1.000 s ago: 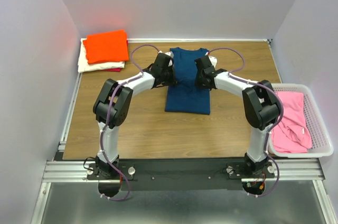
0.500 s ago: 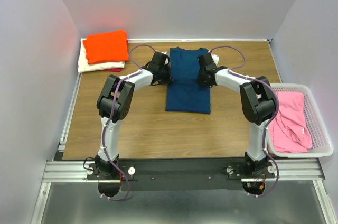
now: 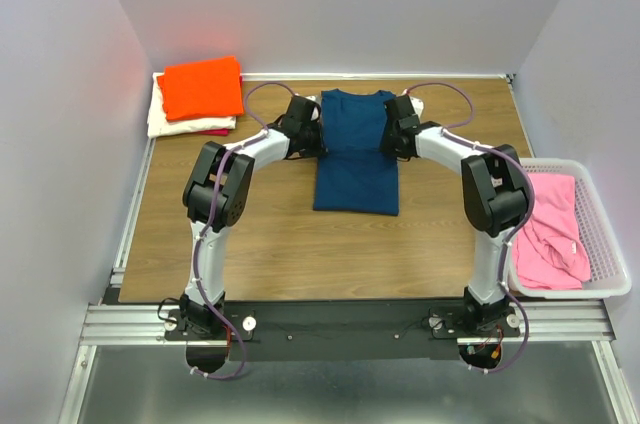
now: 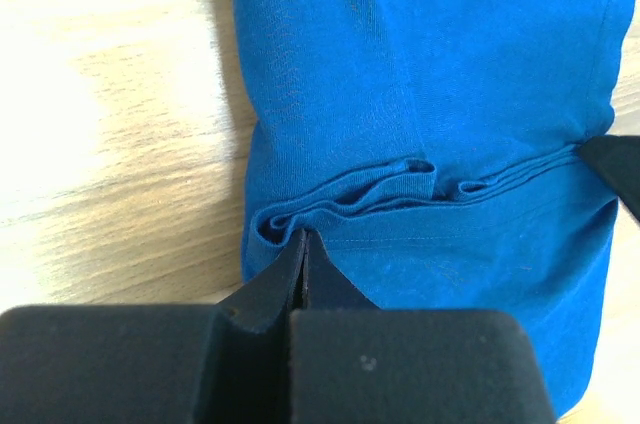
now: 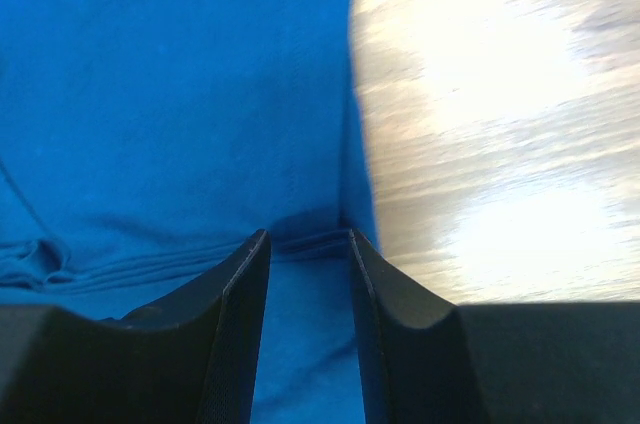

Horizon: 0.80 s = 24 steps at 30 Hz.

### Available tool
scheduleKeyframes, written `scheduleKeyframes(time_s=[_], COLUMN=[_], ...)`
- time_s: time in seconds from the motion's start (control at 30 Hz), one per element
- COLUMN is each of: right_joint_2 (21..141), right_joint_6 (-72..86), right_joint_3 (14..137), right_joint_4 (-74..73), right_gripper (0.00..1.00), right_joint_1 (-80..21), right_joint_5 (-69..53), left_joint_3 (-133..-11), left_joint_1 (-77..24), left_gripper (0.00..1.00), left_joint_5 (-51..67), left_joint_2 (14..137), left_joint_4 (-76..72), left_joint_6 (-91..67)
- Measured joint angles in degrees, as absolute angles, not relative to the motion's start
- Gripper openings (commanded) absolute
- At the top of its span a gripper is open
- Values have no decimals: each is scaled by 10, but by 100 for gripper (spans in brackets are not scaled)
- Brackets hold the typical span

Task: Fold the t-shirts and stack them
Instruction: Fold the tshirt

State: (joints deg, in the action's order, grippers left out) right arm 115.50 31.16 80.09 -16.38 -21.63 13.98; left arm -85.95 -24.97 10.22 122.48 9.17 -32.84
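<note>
Navy t-shirt (image 3: 356, 152) lies in a narrow folded strip at upper centre of the counter (image 3: 270, 244). Left end effector (image 4: 305, 244) pinched closed on the bunched fold at the shirt's left edge. Right end effector (image 5: 308, 244) narrowly parted, straddling the right edge. Orange t-shirt (image 3: 202, 87) tops the stack, upper left. Pink t-shirt (image 3: 552, 227) sits in basket (image 3: 607, 244), right.

Both wrist views cut the navy t-shirt (image 4: 430, 94) off at their edges. The bench (image 5: 480, 94) at the right wrist view's upper right is blurred. In the upper left of the top view, the orange shirt (image 3: 202, 86) largely hides the cream (image 3: 160, 122) and red (image 3: 213, 131) shirts beneath.
</note>
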Motion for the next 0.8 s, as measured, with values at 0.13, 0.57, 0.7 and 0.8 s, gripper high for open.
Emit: scheduleKeyframes(time_s=[0.13, 0.57, 0.7, 0.8], right_joint_2=[1155, 1108, 1103, 1103], right_joint_6=[306, 293, 293, 293], right_joint_3=[801, 787, 772, 761], right_joint_4=[-164, -164, -164, -166], right_gripper=[44, 36, 36, 36], right_joint_1=[-205, -198, -198, -198], right_joint_5=[140, 140, 140, 140], left_joint_3=[-862, -862, -837, -804], left_joint_1=[-248, -253, -269, -302], left_gripper=[0, 27, 25, 22], left_joint_5=[104, 112, 112, 112], left_joint_2=[1225, 1182, 1142, 1114], left_joint_4=[95, 93, 80, 66], left_joint_6=[-327, -322, -324, -327])
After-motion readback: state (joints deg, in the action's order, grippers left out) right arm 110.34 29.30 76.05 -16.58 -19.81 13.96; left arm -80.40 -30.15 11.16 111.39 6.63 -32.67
